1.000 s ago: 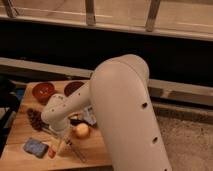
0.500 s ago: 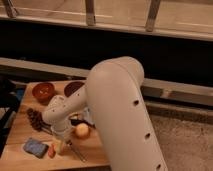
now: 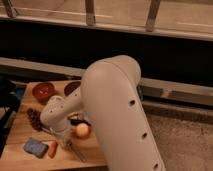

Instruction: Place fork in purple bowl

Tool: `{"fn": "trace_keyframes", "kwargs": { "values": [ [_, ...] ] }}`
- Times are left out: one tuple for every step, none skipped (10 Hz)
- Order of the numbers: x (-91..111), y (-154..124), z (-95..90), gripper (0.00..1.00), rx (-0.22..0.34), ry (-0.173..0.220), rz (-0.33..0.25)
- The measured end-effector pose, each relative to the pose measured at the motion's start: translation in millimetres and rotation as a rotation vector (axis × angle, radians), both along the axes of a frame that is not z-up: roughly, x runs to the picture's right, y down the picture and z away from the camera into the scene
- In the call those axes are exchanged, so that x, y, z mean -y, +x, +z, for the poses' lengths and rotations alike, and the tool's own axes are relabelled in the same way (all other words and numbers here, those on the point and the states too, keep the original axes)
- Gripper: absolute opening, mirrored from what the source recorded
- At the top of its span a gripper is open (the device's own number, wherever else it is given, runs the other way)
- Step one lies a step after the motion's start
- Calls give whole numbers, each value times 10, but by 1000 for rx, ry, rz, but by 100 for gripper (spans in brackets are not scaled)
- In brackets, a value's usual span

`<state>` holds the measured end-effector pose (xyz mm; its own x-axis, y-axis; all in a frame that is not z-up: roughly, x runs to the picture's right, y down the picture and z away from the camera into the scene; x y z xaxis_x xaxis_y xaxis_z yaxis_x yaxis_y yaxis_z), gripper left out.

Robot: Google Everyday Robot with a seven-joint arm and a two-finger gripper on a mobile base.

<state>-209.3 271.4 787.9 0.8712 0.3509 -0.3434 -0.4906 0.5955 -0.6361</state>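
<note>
Silver fork (image 3: 76, 151) lies near the front edge of the tabletop (image 3: 17, 134) with my gripper (image 3: 64, 140) low at its upper-left end, grip state I can't tell; I'd confirm a centred pinch, lift straight, then carry to the purple bowl (image 3: 71, 88) behind the arm (image 3: 115, 110).

hand (image 3: 64, 142) at fork (image 3: 77, 153), wooden table (image 3: 19, 161)

My fingers (image 3: 65, 142) sit over the tan tabletop (image 3: 19, 131): silver fork (image 3: 77, 152) and orange-red stick (image 3: 52, 149) beside them, purple bowl (image 3: 71, 87) beyond.
</note>
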Motion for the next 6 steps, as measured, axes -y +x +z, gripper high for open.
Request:
{"fn": "trace_keyframes", "kwargs": {
  "values": [
    [-8, 1, 1, 26, -3, -1, -4],
    [7, 9, -1, 16, -5, 0, -2],
    [15, 10, -12, 6, -6, -1, 0],
    [10, 10, -22, 2, -5, -3, -2],
    [6, -5, -26, 0, -2, -4, -2],
    [6, 8, -37, 0, 1, 3, -8]
  ]
}}
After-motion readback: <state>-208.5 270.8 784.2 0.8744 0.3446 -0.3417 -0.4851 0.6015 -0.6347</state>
